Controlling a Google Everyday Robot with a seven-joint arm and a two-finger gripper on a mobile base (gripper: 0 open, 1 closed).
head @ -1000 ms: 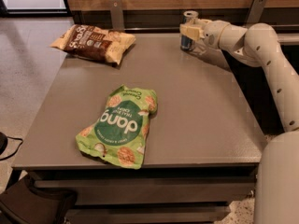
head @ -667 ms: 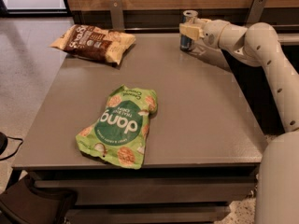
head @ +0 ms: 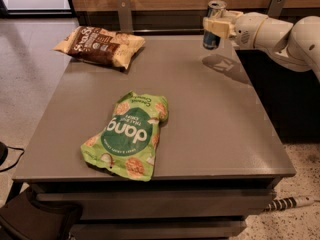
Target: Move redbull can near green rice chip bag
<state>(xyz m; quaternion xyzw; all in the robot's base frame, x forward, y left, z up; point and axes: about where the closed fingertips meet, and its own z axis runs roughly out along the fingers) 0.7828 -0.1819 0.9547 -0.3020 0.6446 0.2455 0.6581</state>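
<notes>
I've got the pincer (head: pixel 215 26) pinching the can (head: pixel 211 40) at the far right of the bench (head: pixel 215 114), held upright just clear of the top. The green bag (head: pixel 129 134) lies flat near the front, well apart. The brown bag (head: pixel 99 45) sits far left.

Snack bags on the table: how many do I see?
2. The green rice chip bag lies front-centre; the brown-and-cream snack bag lies far left. The gripper holds the redbull can far right. None seem hidden.
</notes>
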